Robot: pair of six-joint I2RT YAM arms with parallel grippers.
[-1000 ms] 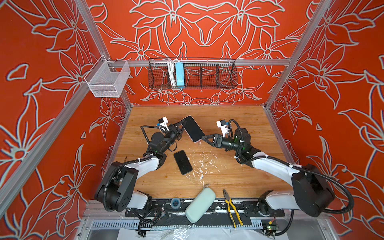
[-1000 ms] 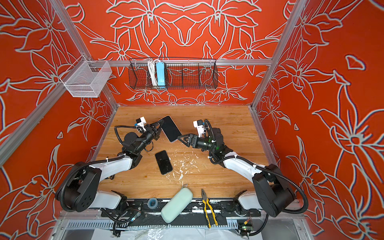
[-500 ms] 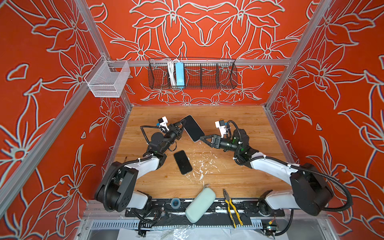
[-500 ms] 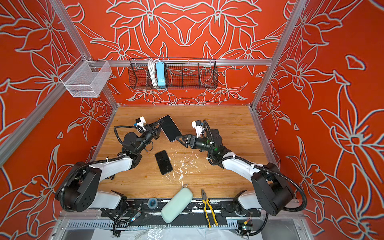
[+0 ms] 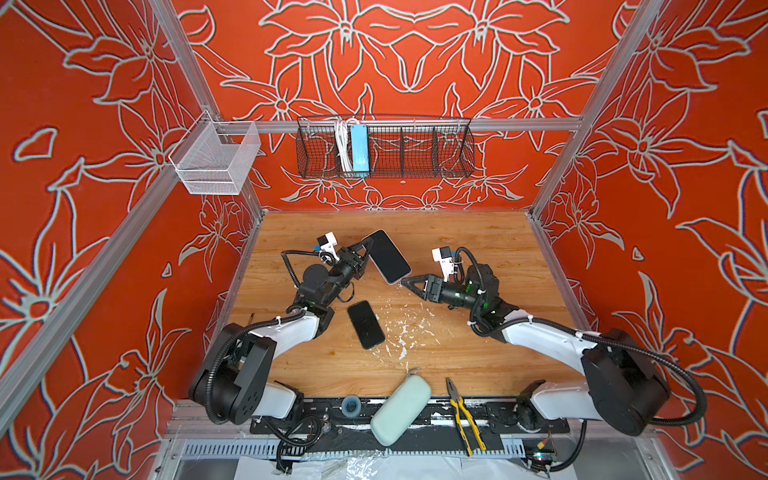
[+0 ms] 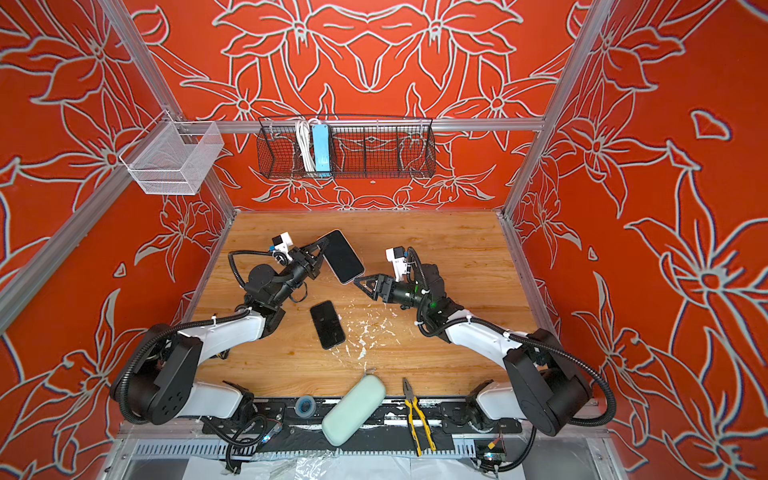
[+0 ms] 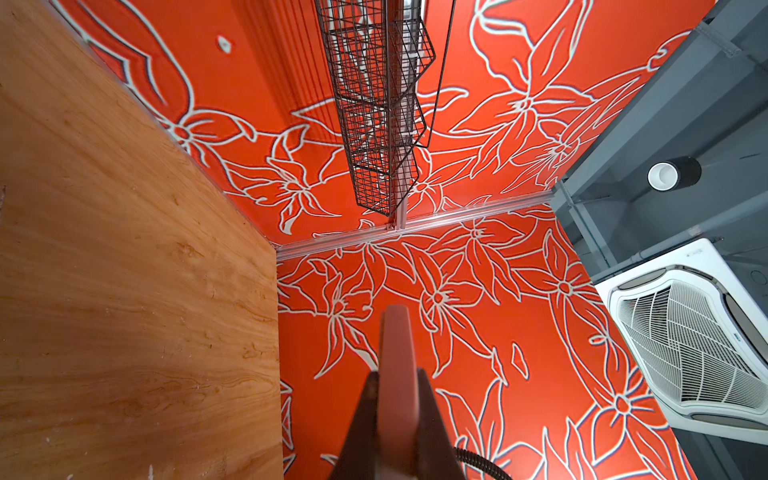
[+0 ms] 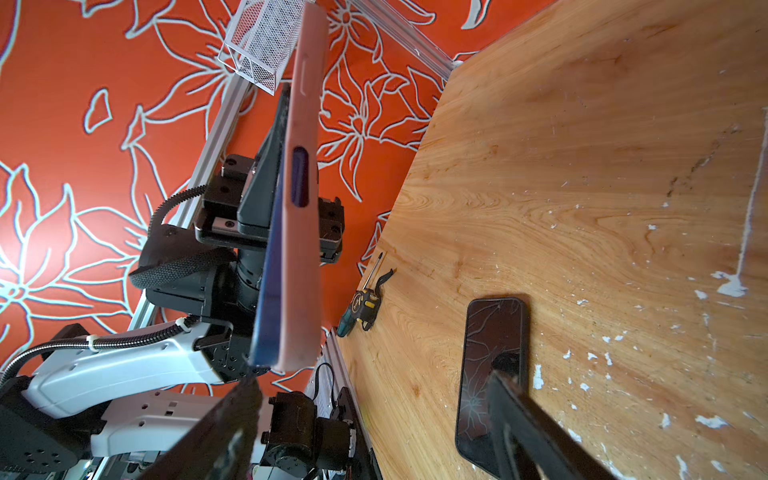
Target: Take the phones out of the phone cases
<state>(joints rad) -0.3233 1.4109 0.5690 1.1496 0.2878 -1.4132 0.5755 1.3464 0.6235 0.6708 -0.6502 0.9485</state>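
Above the wooden table (image 5: 457,249), left gripper (image 5: 365,248) clamps the pink silicone phone case (image 8: 299,249), dark-screened phone (image 5: 388,257) inside; right gripper (image 5: 409,284) hovers just right, jaws apart; extraction not done.

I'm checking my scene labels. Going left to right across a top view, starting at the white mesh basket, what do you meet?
white mesh basket → left gripper → cased phone it grips → right gripper, open → pliers. Left out as overlapping: black wire basket, loose phone, green pouch.
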